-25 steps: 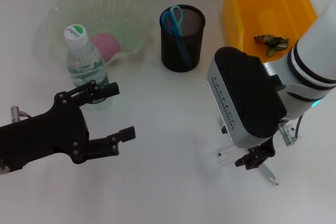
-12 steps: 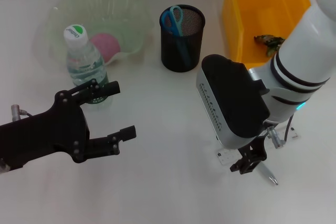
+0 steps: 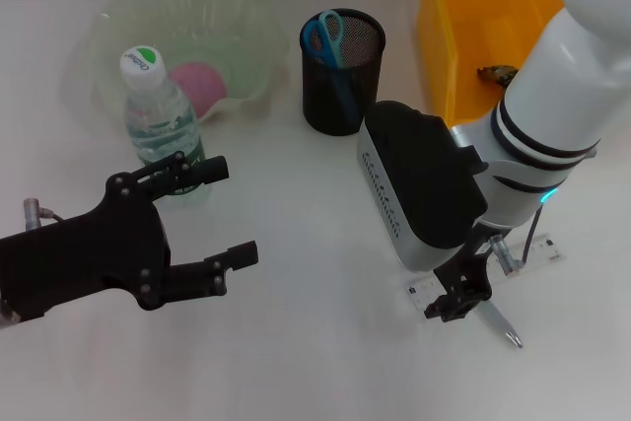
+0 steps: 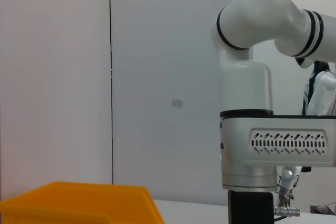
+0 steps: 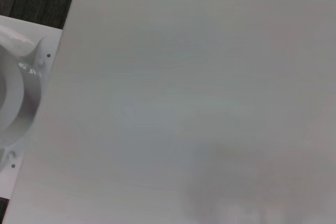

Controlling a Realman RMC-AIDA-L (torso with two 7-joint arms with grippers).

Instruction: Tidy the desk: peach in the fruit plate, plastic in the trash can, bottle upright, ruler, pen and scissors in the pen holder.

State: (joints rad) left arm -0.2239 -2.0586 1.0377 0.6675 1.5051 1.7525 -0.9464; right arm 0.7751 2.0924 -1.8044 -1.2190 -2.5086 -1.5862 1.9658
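In the head view we see our right end effector [image 3: 461, 295] low over the counter [image 3: 315, 342] near its front right edge, its dark fingers down at the clear ruler [image 3: 493, 263] and just beside the pen [image 3: 501, 325]; we cannot tell whether they are apart or closed. Our left end effector [image 3: 222, 214] hovers near the front left, fingers spread wide and holding nothing, just in front of the upright bottle [image 3: 158, 120]. Behind the bottle, toward the back left corner, the peach [image 3: 200, 84] lies in the fruit plate [image 3: 118, 27]. At the back middle the scissors [image 3: 325, 36] stand in the black mesh pen holder [image 3: 342, 71]. The yellow trash can [image 3: 493, 17] at the back right holds the crumpled plastic [image 3: 498, 73]. From the left wrist we see the trash can's rim [image 4: 79, 203] and the white right arm [image 4: 252, 103]. The right wrist shows bare counter [image 5: 199, 98] and its edge.
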